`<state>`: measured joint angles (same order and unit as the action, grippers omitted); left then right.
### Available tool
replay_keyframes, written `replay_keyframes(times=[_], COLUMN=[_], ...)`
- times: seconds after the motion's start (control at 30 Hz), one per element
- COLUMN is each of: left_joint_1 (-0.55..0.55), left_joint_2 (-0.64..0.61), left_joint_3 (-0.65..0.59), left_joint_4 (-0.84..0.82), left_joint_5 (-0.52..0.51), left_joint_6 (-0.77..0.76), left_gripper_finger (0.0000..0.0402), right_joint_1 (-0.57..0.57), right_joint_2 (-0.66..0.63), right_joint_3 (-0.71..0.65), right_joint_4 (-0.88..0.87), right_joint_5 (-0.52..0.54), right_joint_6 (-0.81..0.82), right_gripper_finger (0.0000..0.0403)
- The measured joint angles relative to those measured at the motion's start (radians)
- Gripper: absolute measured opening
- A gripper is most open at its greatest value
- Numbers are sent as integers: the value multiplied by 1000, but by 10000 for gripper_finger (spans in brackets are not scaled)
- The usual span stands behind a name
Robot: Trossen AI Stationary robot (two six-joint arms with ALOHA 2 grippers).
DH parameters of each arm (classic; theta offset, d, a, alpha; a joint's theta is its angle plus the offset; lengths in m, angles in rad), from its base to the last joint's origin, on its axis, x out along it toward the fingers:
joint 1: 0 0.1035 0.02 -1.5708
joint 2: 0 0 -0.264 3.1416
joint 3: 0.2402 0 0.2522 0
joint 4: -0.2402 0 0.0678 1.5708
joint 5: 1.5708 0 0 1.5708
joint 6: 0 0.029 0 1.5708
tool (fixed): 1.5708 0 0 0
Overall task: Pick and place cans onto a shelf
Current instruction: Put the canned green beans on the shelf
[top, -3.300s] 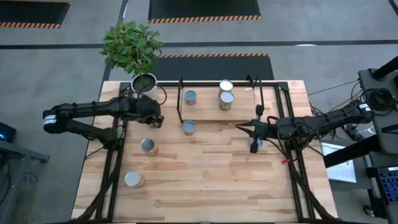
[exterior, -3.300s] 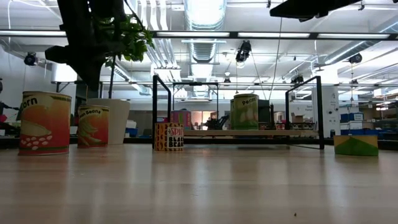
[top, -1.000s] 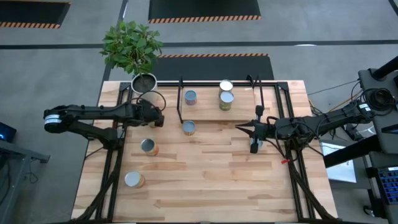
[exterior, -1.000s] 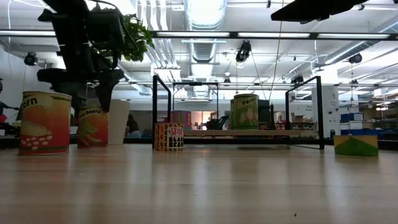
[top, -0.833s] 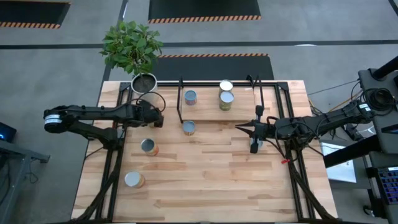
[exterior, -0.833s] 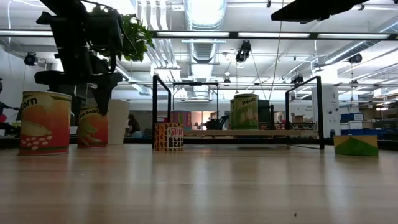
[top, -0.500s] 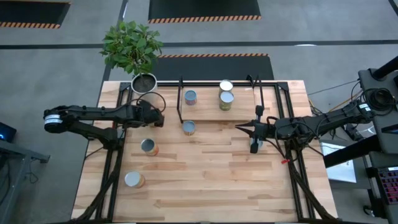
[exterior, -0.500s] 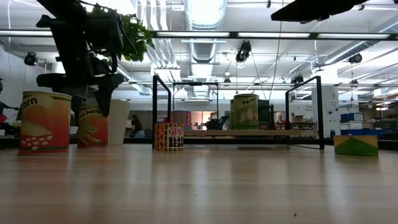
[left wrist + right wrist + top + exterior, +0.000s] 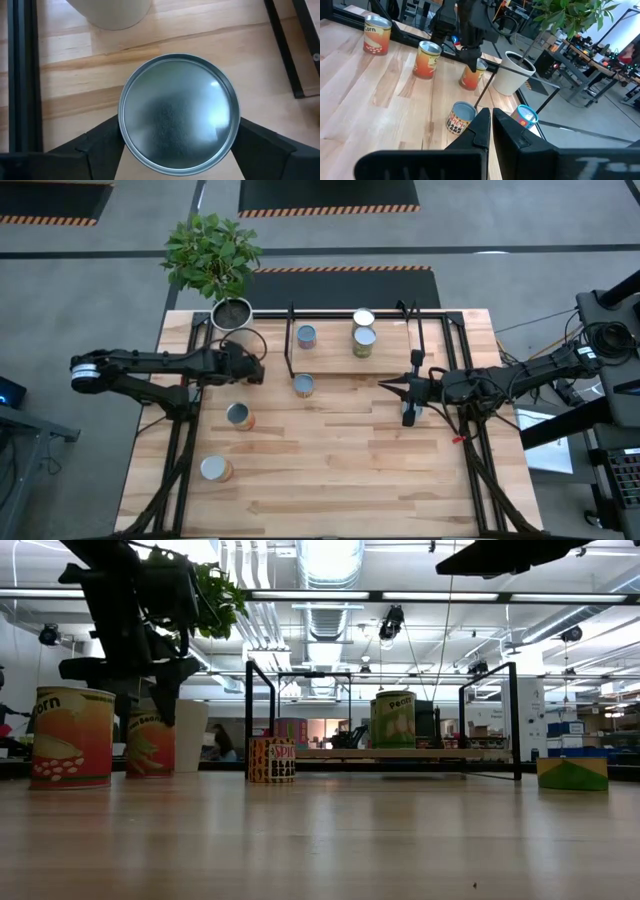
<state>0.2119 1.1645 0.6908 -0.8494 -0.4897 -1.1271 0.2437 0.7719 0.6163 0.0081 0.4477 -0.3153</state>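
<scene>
Now the left gripper (image 9: 177, 150) has descended over a can (image 9: 178, 113) near the pot (image 9: 232, 312), fingers spread either side (not yet closed); grasp imminent.

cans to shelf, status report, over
Left gripper open, straddling a can beside the white pot. Right gripper shut, idle. Three cans on shelf. Nothing in the way.

Grey floor (image 9: 90, 290) with black mats edged in orange-and-black hazard stripes (image 9: 340, 269) surrounds the wooden table (image 9: 340, 470). Beyond it, ceiling ducts (image 9: 330, 580) and strip lights (image 9: 400, 595) (an open workshop hall).
</scene>
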Motion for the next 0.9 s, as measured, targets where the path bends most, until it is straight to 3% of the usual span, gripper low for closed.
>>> replay_keyframes(times=[0.3,0.53,0.7,0.9], left_joint_1=[-160,-399,-552,-600], left_joint_2=[0,14,100,273], left_joint_3=[150,324,484,721], left_joint_4=[-63,-71,-70,-75], left_joint_5=[31,34,-63,-125], left_joint_6=[9,-16,-1,169], left_gripper_finger=[295,299,299,299], right_joint_1=[0,0,0,1], right_joint_2=[0,-8,-53,-133], right_joint_3=[0,0,0,0], right_joint_4=[-11,-51,-73,-142], right_joint_5=[7,35,30,16], right_joint_6=[0,14,42,79], right_gripper_finger=[9,9,9,9])
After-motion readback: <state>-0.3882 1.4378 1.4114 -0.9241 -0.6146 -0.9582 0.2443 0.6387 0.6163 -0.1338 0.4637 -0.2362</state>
